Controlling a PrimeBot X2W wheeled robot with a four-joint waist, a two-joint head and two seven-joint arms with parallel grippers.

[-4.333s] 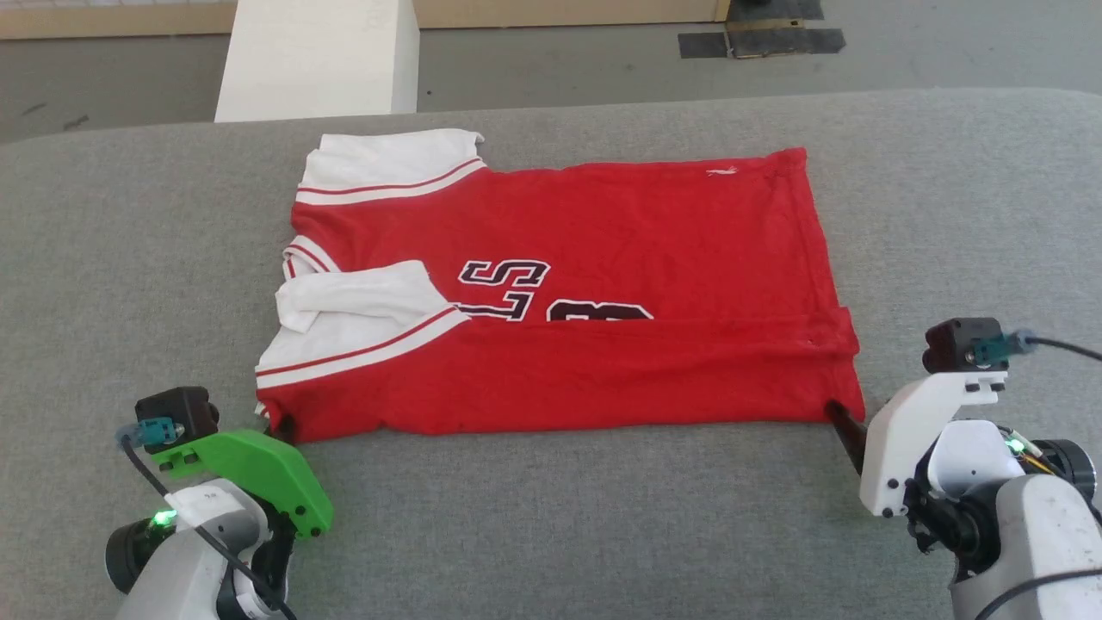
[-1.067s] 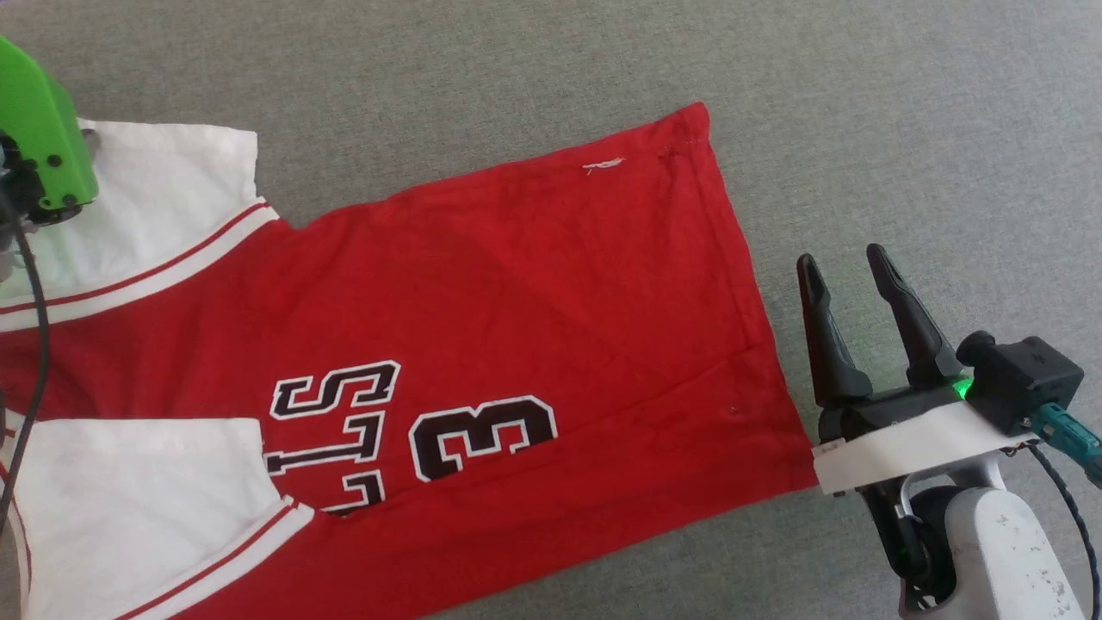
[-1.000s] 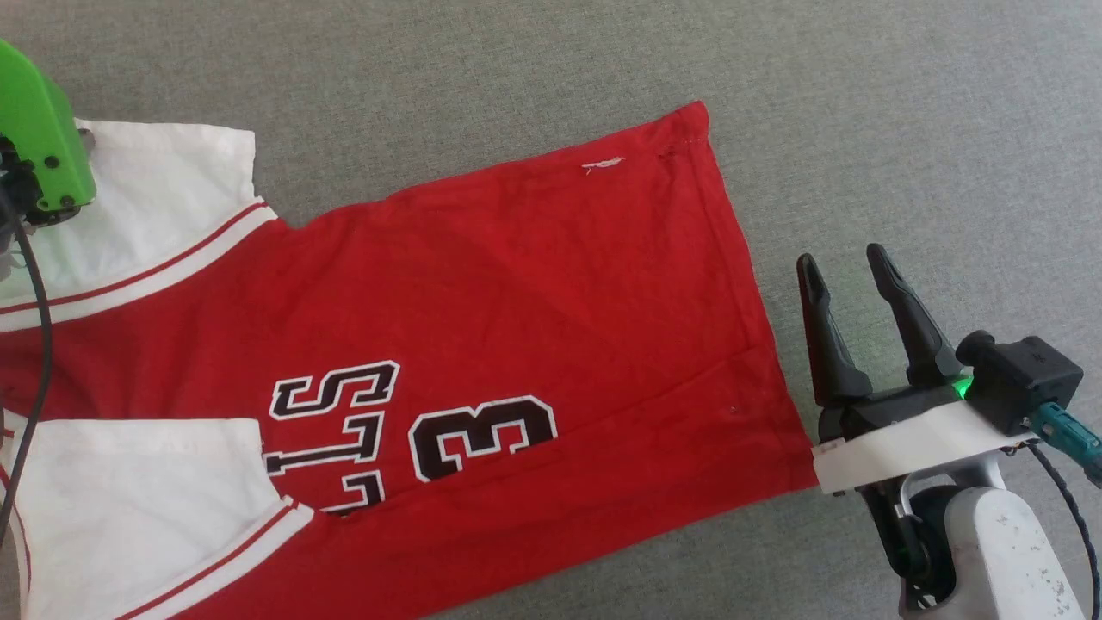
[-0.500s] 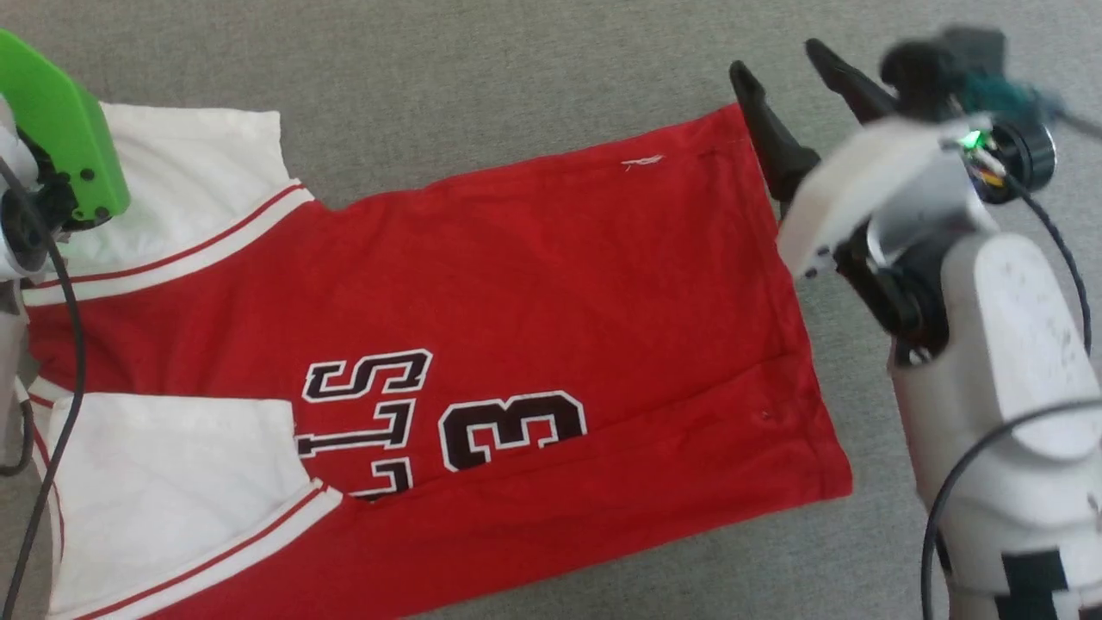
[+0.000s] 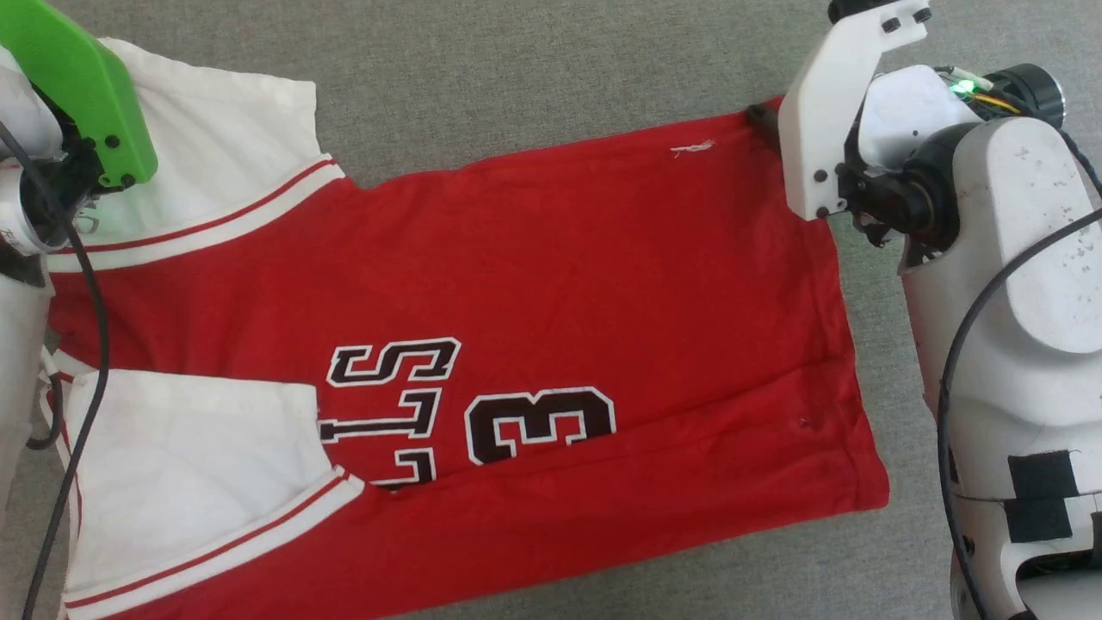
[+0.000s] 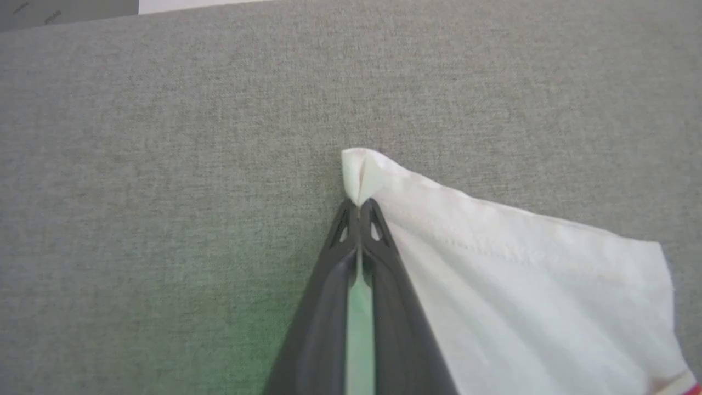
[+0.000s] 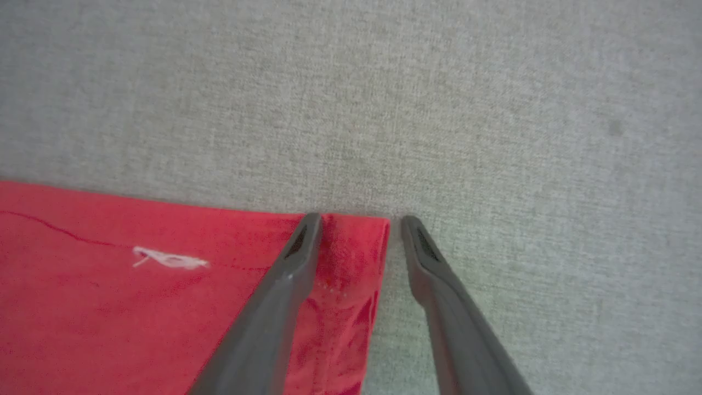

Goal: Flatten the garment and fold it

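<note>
The garment [image 5: 534, 258], a red jersey shirt with white sleeves and a black "3", lies spread on the grey cloth surface [image 5: 534, 69]. My left gripper [image 6: 359, 204] is shut on the outer corner of the far white sleeve [image 6: 493, 285]. In the head view its green mount [image 5: 82, 82] covers the fingers at the upper left. My right gripper [image 7: 359, 220] is open and straddles the far hem corner [image 7: 351, 258] of the red cloth. One finger lies on the cloth, the other on the grey surface beside it. Its white mount [image 5: 826, 112] sits over that corner.
The near white sleeve [image 5: 189, 465] lies folded in over the red body. A small white thread tag [image 5: 693, 148] marks the far edge near the right gripper. My right forearm [image 5: 1007, 327] runs along the right hem. Grey surface surrounds the shirt.
My right arm has swung from beside the right hem up to the far hem corner. The head view has shifted. The left gripper's mount stays at the far sleeve.
</note>
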